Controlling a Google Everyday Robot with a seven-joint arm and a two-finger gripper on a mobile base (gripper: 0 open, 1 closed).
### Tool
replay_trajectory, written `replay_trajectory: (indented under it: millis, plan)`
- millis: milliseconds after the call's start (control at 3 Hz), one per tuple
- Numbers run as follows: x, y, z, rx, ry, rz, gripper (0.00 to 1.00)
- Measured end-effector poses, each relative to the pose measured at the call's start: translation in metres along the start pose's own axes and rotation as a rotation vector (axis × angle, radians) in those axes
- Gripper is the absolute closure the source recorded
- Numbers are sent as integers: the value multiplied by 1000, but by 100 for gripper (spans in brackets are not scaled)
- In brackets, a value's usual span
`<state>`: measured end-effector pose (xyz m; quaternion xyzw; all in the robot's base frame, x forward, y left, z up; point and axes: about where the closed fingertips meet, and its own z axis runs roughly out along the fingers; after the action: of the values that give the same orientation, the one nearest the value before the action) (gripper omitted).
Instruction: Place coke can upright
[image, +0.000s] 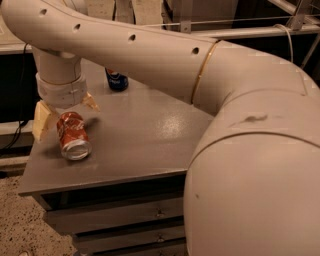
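Observation:
The coke can (73, 135) is red-orange with white script. It lies on its side near the left front of the grey table top (150, 135), silver end facing me. My gripper (66, 112) hangs from the wrist directly over the can's far end. Its tan fingers are spread: the left finger (42, 120) is just left of the can, and the right finger (91, 102) is behind its right side. The jaws are open and straddle the can without lifting it.
A blue Pepsi can (117, 80) stands upright at the back of the table, partly hidden by my arm. The table's left edge is close to the coke can. Drawers (125, 215) sit below the top. My big arm fills the right side of the view.

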<state>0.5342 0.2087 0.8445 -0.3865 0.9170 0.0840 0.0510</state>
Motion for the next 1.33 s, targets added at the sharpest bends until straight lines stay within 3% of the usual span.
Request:
replay_trajectory:
  millis: [667, 1000, 1333]
  plan:
    - [-9, -16, -1, 77, -8, 82, 63]
    - [-16, -22, -25, 66, -105, 53, 86]
    - [-29, -26, -70, 17, -283, -50, 100]
